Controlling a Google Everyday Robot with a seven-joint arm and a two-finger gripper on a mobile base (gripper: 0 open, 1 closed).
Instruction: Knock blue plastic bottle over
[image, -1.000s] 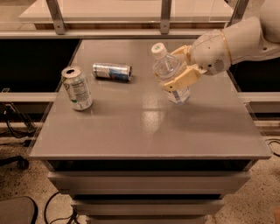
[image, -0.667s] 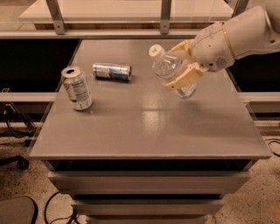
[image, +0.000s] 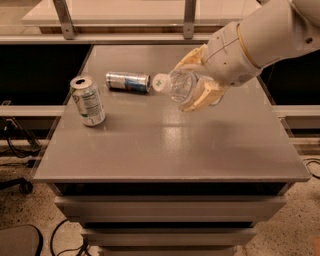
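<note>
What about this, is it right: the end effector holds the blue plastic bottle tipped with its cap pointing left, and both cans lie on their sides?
No. In the camera view the green-white can stands upright; only the silver-blue can lies on its side. The end effector, right of centre, holds the blue plastic bottle.

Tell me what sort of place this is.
Likely a robotics lab or test area: a grey table, loose cables on the floor, and a robot hand above the table gripping the tilted blue plastic bottle.

bottle (image: 182, 85): clear glossy plastic | jaws gripping it: matt | table (image: 165, 145): smooth, semi-gloss
</note>
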